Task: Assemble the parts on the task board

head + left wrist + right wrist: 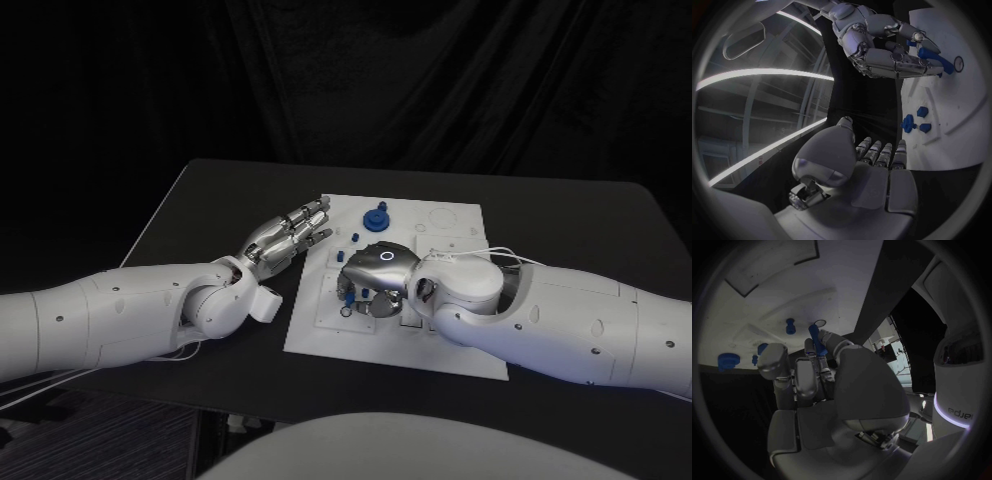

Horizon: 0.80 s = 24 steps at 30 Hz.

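Board of white, flat plate lies in the middle of the black table, its long axis running away from the robot and leaning a little to the robot's right at the far end. Its surface is smooth and matte, with thin drawn outlines and shallow recesses on it.

The right hand is over the near-left part of the board, fingers curled down. In the right wrist view its fingertips close around a blue peg, a slim rod. In the left wrist view the same peg sticks out of the silver fingers, with its long axis along the plate, next to a small ring mark. Whether it touches the plate I cannot tell.

The left hand lies beside the left edge of the board, over bare table, holding nothing. Its fingers are straight and side by side, pointing to the far end of the board.

A blue knob stands upright near the far-left corner, round base with a narrower top. Two small blue pieces lie just beside it in the left wrist view.

The far-right part of the board is bare, and black table surrounds the plate on all sides, wide on the right.
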### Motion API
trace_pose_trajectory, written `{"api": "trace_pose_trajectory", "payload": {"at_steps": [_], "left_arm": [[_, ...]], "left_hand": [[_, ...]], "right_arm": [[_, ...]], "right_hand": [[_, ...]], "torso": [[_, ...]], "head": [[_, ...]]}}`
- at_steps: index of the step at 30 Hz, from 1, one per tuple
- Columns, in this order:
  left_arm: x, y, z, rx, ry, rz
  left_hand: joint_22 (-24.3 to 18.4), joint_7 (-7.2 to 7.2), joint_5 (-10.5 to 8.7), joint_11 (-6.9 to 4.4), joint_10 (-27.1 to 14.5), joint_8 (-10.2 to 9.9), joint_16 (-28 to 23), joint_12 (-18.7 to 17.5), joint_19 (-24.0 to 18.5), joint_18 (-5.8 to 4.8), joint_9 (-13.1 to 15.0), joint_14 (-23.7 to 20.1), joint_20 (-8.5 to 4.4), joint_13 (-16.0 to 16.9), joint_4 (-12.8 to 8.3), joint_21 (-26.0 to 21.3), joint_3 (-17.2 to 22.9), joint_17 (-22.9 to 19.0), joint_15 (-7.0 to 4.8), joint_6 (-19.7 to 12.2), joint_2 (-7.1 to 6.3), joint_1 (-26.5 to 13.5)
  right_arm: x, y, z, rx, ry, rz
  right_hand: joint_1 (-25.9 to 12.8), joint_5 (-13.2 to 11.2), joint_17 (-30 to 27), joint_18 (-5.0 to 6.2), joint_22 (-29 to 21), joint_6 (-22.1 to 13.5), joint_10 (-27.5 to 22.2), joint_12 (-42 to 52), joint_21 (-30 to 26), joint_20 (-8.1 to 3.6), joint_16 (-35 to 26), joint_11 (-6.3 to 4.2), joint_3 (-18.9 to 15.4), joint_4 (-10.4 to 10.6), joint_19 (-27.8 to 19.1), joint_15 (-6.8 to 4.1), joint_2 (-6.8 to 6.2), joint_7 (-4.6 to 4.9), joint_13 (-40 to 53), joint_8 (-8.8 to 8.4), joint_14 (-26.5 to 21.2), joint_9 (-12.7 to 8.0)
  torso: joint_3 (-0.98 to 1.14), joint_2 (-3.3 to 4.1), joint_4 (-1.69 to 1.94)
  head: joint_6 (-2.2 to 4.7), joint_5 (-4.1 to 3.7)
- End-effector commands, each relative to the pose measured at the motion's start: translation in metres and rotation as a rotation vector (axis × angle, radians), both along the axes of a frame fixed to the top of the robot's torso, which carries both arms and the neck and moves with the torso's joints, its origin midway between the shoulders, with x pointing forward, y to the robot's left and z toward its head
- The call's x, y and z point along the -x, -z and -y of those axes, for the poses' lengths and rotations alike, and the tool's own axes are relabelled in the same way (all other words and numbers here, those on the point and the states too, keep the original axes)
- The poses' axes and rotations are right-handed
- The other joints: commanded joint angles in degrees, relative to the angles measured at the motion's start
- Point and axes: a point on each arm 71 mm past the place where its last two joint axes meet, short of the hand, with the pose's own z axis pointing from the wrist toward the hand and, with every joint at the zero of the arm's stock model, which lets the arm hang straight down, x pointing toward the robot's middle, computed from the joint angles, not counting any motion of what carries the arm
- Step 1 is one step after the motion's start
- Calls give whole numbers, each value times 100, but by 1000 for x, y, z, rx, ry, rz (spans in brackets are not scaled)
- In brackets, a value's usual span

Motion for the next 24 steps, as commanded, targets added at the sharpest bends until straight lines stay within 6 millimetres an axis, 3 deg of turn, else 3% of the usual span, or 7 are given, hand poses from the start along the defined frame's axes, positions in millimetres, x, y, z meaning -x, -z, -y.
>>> {"api": "trace_pose_trajectory", "payload": {"at_steps": [1,24], "left_arm": [[1,-7,0,70,-3,97],[0,-3,2,69,5,84]], "left_hand": [[8,35,20,-25,-3,34,-20,-39,0,93,8,-2,30,-6,6,21,21,-6,-3,15,13,64],[15,76,23,-52,-1,52,-20,-38,5,94,22,-2,67,-5,12,25,48,-6,35,97,29,72]], "right_arm": [[2,3,1,29,-7,17],[9,7,-1,-6,-12,11]], "right_hand": [[-28,28,-11,-53,690,13,22,-21,-36,-13,-27,-10,-20,-19,10,17,11,-13,-7,37,5,6],[-17,-14,-30,-49,682,-60,74,-61,-70,-7,-47,-1,-26,-40,-9,25,20,12,0,10,-12,51]], "torso": [[9,-5,-9],[3,2,0]], "head": [[0,0],[0,-18]]}}
